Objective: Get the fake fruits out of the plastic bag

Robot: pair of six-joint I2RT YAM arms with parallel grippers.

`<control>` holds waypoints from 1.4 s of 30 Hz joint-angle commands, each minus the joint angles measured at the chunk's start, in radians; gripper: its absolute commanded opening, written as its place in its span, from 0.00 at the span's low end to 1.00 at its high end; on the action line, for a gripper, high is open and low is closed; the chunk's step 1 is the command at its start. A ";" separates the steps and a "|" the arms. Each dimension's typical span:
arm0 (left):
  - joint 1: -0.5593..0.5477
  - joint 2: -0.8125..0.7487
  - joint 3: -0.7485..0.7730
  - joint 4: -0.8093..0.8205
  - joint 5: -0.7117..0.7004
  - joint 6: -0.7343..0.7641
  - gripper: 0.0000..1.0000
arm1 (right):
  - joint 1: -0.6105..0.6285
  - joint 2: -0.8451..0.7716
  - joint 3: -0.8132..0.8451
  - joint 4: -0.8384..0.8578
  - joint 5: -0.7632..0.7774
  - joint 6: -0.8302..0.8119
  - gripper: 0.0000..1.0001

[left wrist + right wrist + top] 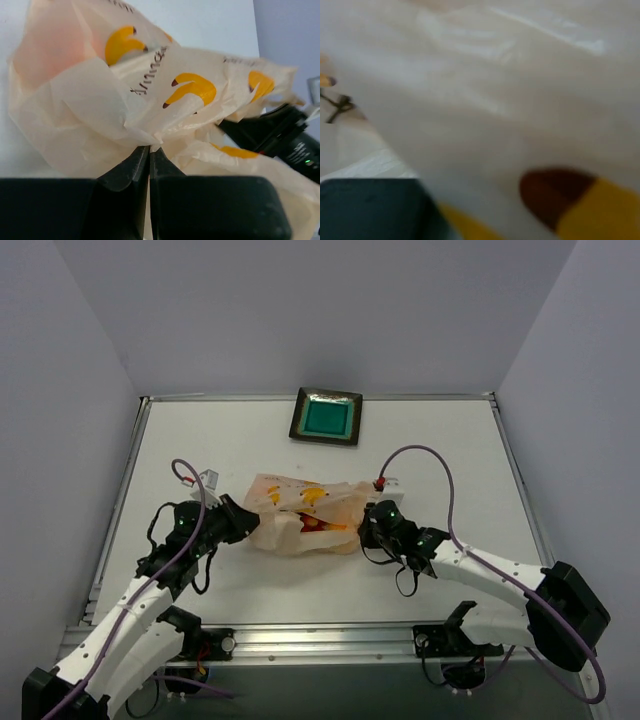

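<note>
The pale peach plastic bag (300,512) with yellow banana prints lies crumpled in the middle of the table. Red and orange fake fruits (316,523) show inside it in the top view; I cannot tell them apart. My left gripper (248,523) is at the bag's left end. In the left wrist view it (149,150) is shut on a fold of the bag (150,90). My right gripper (364,524) is pressed against the bag's right end. The right wrist view is blurred and filled by bag film (485,90), with one dark finger (365,210) showing.
A square dark tray with a teal centre (326,417) stands at the back of the table. Metal rails edge the table on the left (118,500), right and front. The right gripper's black body (280,135) shows behind the bag in the left wrist view.
</note>
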State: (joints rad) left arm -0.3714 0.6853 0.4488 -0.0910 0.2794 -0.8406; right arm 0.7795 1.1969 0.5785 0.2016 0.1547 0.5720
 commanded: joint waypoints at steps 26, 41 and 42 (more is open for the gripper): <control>-0.011 -0.069 -0.064 0.149 0.162 0.011 0.02 | 0.412 -0.073 0.334 -0.392 0.327 0.071 0.00; -0.020 -0.089 -0.061 0.218 0.142 -0.063 0.02 | 0.396 -0.193 0.112 -0.591 0.472 0.443 0.00; -0.020 -0.079 -0.061 0.243 0.144 -0.071 0.02 | 0.392 -0.233 0.086 -0.596 0.462 0.472 0.00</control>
State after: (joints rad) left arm -0.3870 0.5854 0.3782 0.0475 0.4362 -0.8684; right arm 1.1938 1.0027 0.7574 -0.3000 0.6338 0.8490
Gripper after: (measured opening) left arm 0.027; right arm 0.002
